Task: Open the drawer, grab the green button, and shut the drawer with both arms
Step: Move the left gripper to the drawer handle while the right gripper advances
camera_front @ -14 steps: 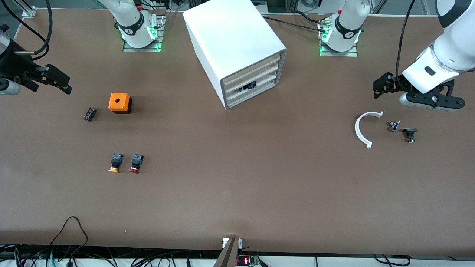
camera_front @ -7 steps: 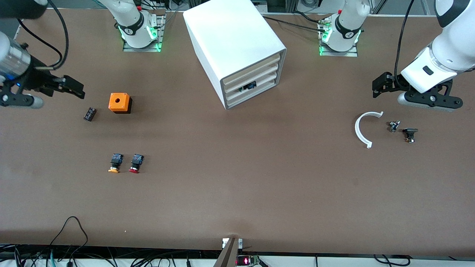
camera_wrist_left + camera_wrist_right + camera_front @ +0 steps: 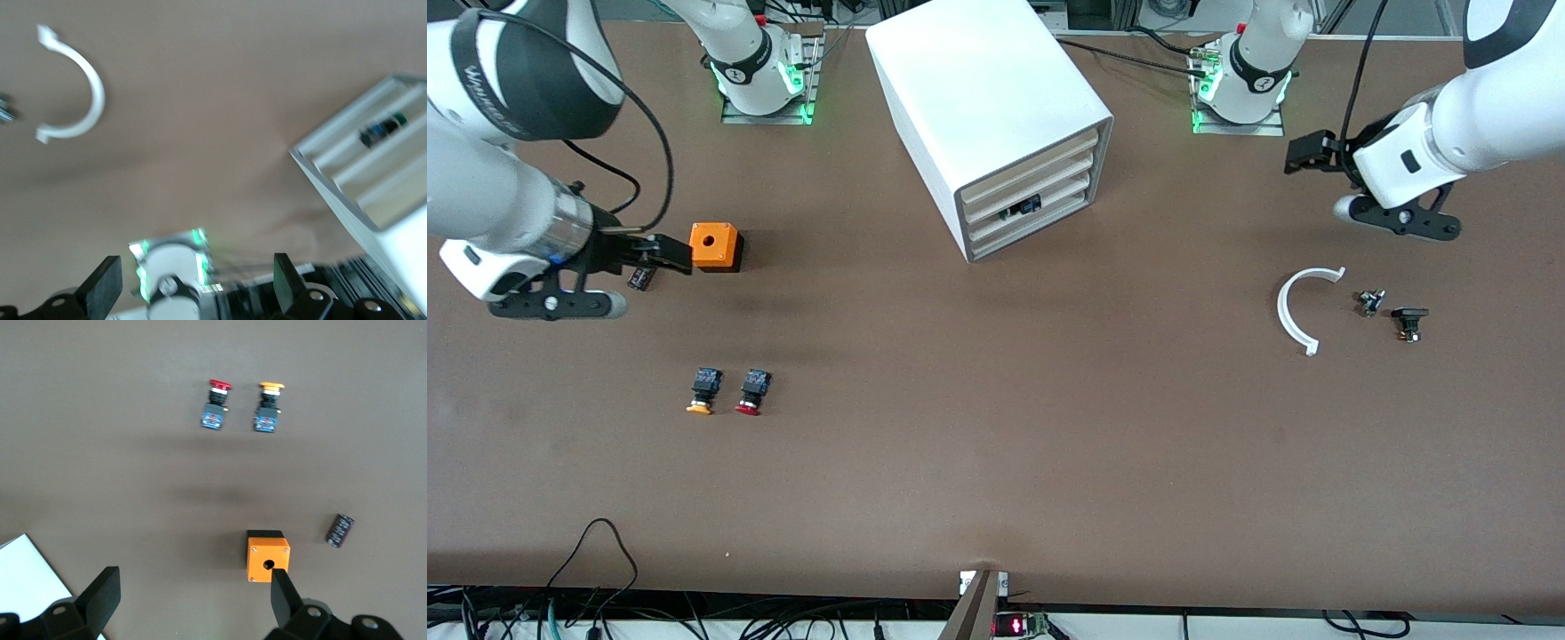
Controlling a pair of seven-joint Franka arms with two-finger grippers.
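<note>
The white cabinet (image 3: 987, 98) stands between the arm bases, all four drawers pushed in. The third drawer from the top (image 3: 1067, 193) has a dark gap in its cream front, and the green-capped button (image 3: 1021, 210) shows through it. The left wrist view also shows the button (image 3: 381, 128) lying in its tray. My right gripper (image 3: 660, 256) is open and empty, in the air beside the orange box (image 3: 714, 246); its fingers stand wide apart (image 3: 193, 587). My left gripper (image 3: 1303, 153) is open and empty (image 3: 195, 270), over the table toward the left arm's end, apart from the cabinet.
A small black part (image 3: 640, 277) lies under the right gripper. A yellow-capped button (image 3: 703, 389) and a red-capped button (image 3: 752, 391) lie nearer the front camera. A white curved piece (image 3: 1294, 311) and two small parts (image 3: 1370, 302) (image 3: 1409, 322) lie below the left gripper.
The right arm has swung in from the table's edge to the orange box. The left gripper has moved toward the arm bases and a little toward the cabinet.
</note>
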